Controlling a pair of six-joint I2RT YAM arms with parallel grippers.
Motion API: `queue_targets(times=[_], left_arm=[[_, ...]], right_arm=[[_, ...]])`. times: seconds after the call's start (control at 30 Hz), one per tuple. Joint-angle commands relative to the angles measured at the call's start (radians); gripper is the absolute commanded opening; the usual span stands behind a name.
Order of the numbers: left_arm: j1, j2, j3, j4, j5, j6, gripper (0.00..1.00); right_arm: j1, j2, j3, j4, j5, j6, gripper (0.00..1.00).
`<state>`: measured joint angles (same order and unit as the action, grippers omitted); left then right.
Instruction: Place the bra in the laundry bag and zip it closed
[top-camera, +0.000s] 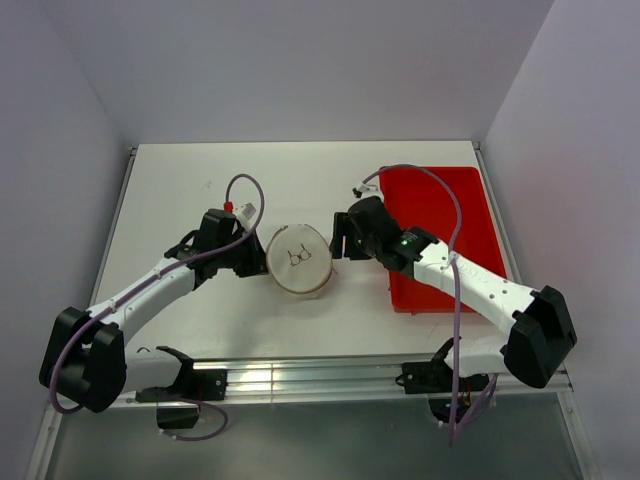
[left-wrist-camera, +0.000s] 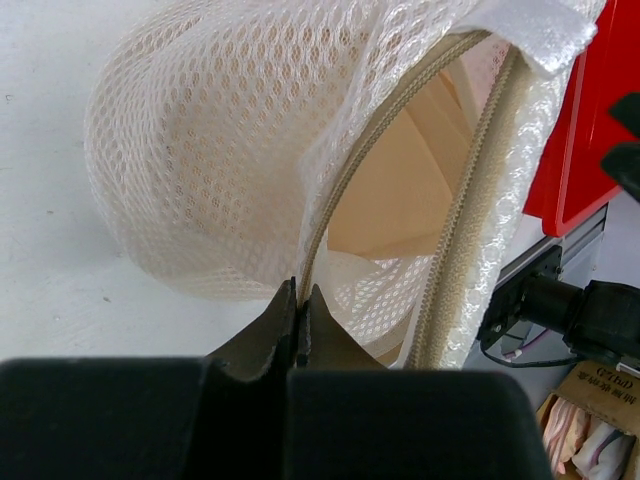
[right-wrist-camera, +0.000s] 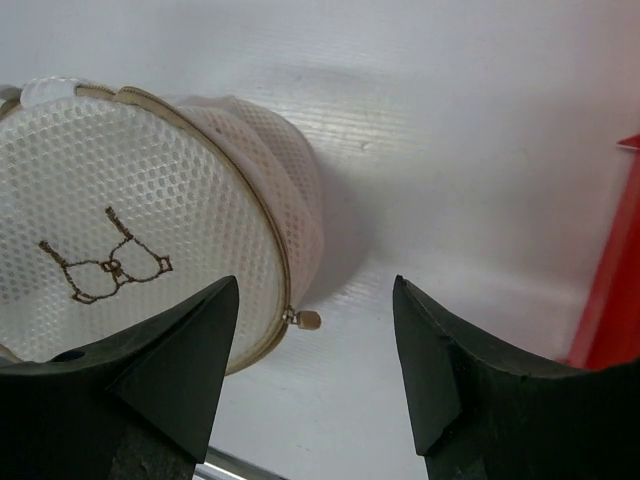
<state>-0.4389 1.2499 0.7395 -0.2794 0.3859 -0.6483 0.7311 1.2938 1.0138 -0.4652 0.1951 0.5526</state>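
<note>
White worktop (top-camera: 200, 190), pale walls (top-camera: 300, 60) on three sides. Left end effector (left-wrist-camera: 300, 298) clenched on zip edge of laundry bag (top-camera: 298, 258), mid-worktop; bra (left-wrist-camera: 400, 190) visible inside, zip gaping. Right end effector (right-wrist-camera: 314, 290) released, just right of bag. Red tray (top-camera: 440, 220) at right edge.

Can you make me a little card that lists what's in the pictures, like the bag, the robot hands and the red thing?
laundry bag: round mesh pouch between the two grippers, zip partly open
bra: peach fabric showing inside the bag through the zip gap
left gripper: shut on the bag's zip edge
right gripper: open, holding nothing
zip pull: just in front of the right gripper
red tray: right of the bag
</note>
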Motion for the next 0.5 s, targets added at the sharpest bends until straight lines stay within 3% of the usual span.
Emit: queue_targets(times=[0.0,0.17,0.47], left_arm=[[0.008,-0.004,0.0,0.008,0.002,0.003,0.0],[0.011,-0.004,-0.002,0.008,0.005,0.003,0.0],[0.016,0.008,0.001,0.003,0.014,0.007,0.0]], right_arm=[[-0.039,0.004,-0.043,0.201,-0.166,-0.02,0.7],[-0.078,0.021,-0.165,0.42,-0.345,-0.007,0.69],[-0.116,0.061,-0.268,0.643,-0.453,0.024,0.66]])
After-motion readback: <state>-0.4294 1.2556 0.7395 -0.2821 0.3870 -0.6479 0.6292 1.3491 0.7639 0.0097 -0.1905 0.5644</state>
